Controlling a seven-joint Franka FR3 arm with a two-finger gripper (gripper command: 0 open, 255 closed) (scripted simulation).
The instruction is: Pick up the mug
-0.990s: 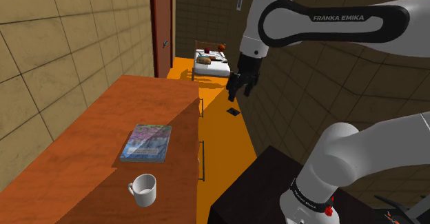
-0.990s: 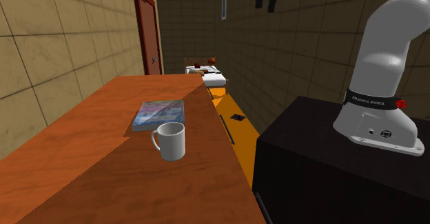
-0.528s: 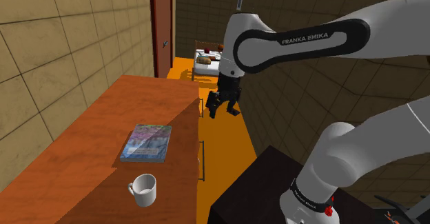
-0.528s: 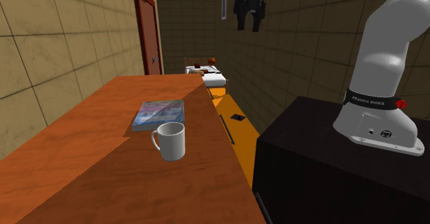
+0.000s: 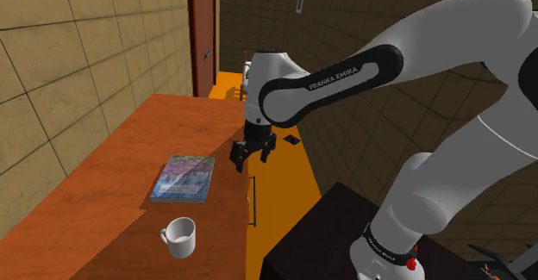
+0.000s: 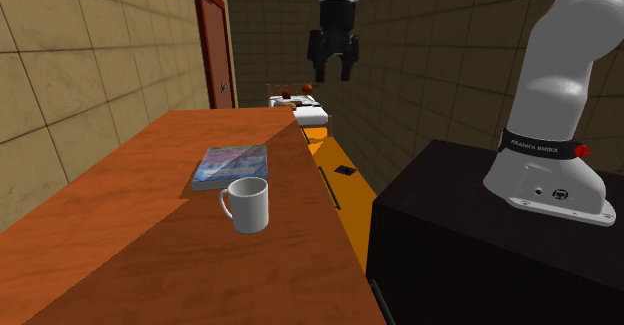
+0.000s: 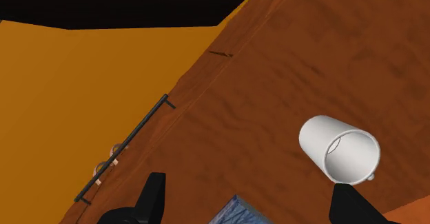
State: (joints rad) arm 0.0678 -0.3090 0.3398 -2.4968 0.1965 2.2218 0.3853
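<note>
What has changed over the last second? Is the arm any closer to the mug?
The gripper has come down and swung toward the shoulder view's left, from out over the orange floor to above the table's edge near the book. That is closer to the mug. It is open and holds nothing. Mug and book have not moved.

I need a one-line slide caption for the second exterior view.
Open black hand hangs above the edge of an orange-brown table, where a white mug stands upright near a book.

Gripper (image 6: 332, 74) — empty (jaws apart)
</note>
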